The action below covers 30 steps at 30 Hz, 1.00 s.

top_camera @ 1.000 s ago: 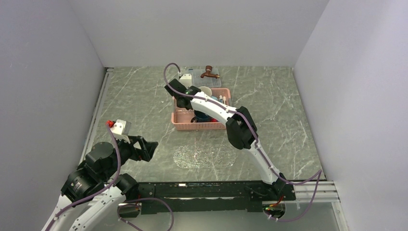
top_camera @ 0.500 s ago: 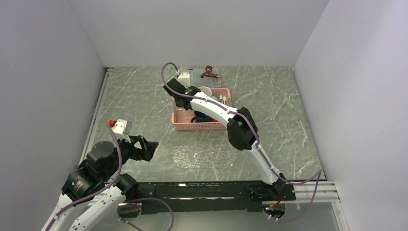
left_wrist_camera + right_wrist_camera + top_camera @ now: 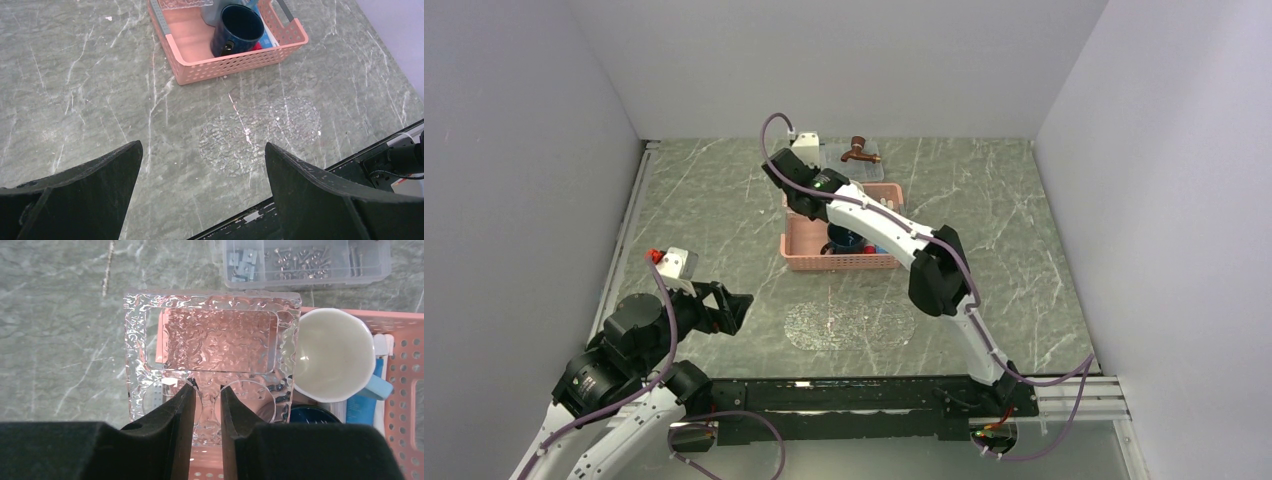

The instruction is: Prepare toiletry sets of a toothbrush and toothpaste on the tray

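The right gripper point(image 3: 206, 390) reaches over the far left corner of the pink basket point(image 3: 839, 263), its fingers nearly closed on the near edge of the small clear tray point(image 3: 210, 297). The tray lies level, partly over the basket and partly over the grey table point(image 3: 724, 220). To its right in the basket stands a white cup point(image 3: 332, 355), with a dark blue mug point(image 3: 237, 27) just near of it. A light-blue toothpaste point(image 3: 361, 409) and a pale toothbrush point(image 3: 382, 347) lie right of the cup. The left gripper point(image 3: 202, 150) hovers over the near left of the table, spread wide and holding nothing. An oval clear dish point(image 3: 260, 135) lies near of the basket.
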Each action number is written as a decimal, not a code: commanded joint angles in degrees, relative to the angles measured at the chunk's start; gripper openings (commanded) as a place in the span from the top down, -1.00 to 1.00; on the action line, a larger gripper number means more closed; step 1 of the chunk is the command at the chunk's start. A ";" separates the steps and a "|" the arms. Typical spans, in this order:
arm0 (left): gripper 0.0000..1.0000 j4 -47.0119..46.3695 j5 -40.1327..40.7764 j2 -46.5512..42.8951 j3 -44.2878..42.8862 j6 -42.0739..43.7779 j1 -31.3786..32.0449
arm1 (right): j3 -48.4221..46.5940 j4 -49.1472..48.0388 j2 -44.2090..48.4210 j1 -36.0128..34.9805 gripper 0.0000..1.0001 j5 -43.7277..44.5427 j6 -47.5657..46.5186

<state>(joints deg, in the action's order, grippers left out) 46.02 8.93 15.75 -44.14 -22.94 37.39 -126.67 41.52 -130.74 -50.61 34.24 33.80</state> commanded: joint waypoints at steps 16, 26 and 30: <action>-0.98 -0.92 2.81 0.44 -0.33 0.35 0.18 | 15.82 -1.03 24.17 -7.73 1.00 8.46 3.10; -0.98 -0.67 3.55 0.00 -0.33 -0.08 0.22 | 26.02 8.88 32.56 -13.29 1.00 12.19 14.63; -0.98 -0.61 3.46 -0.02 -0.33 -0.09 0.15 | 30.82 13.69 34.88 -15.86 1.00 11.72 22.46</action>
<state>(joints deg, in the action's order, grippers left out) 46.19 11.49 15.75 -44.14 -23.18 37.39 -98.78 49.89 -100.18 -64.23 43.38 46.74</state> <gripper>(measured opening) 0.991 0.234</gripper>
